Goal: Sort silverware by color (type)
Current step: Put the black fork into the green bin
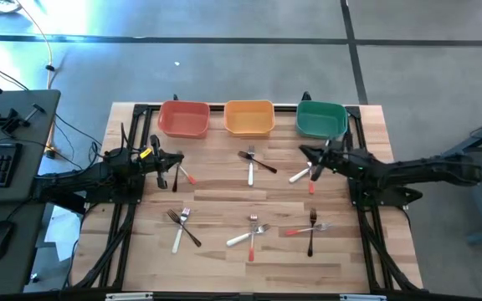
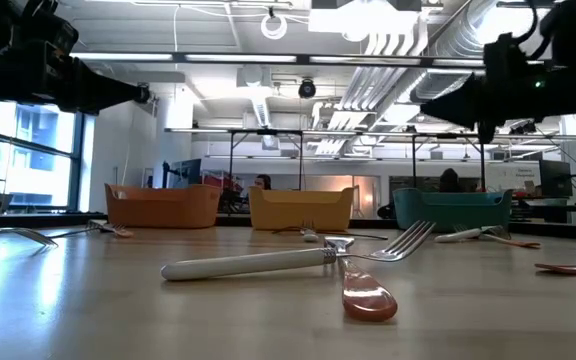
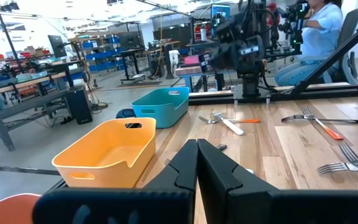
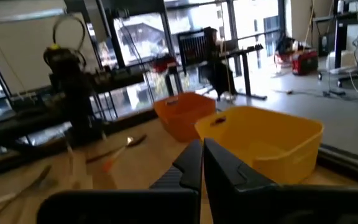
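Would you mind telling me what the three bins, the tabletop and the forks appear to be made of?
The orange bin, yellow bin and teal bin look like moulded matte plastic: one even colour each, rounded rims. The tabletop looks like wood, with visible plank seams and grain. The white-handled fork has shiny, apparently metal tines; its smooth handle is probably plastic.

Both robot arms are dark, almost black, made of chunky blocks joined end to end. The left arm (image 1: 99, 174) has a bit of yellow near its wrist (at about nine o'clock on the table). The right arm (image 1: 408, 173) is black all over. Each gripper has two smooth, black, wedge-shaped fingers (image 3: 191, 171) with flat sides.
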{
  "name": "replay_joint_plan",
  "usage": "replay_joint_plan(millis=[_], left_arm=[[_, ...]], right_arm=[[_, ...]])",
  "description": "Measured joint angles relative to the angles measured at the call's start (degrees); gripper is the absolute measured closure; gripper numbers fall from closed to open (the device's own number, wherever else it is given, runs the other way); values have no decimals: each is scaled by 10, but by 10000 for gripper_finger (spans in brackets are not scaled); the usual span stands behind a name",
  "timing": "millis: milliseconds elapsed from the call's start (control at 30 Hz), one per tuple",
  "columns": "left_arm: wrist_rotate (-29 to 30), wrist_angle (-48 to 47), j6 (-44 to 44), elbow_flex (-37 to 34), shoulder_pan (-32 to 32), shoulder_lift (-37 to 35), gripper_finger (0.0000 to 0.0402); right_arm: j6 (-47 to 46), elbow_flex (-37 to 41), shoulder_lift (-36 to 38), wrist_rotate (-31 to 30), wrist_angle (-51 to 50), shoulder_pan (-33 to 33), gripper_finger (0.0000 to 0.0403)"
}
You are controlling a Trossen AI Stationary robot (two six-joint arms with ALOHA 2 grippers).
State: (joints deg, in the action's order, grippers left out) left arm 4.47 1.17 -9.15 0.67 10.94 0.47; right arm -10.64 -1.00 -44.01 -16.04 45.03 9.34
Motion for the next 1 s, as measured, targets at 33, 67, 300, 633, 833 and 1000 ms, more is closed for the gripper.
replay_joint_plan(millis=[33,67,300,633,833,1000], left_arm=[[0,0,0,0,0,0,401],[0,0,0,0,0,0,401],[0,0,0,0,0,0,401],[0,0,0,0,0,0,401],[0,0,0,0,0,0,401],[0,0,0,0,0,0,401]], right_arm=[[0,-7,-24,0,0,0,402],[0,-17,-46,0,0,0,402],[30,-119,-196,5,-39,0,401],[8,-345,-401,30,-279,0,305],[3,-462,-520,57,-401,0,270],[6,-553,-606,58,-514,1,272]])
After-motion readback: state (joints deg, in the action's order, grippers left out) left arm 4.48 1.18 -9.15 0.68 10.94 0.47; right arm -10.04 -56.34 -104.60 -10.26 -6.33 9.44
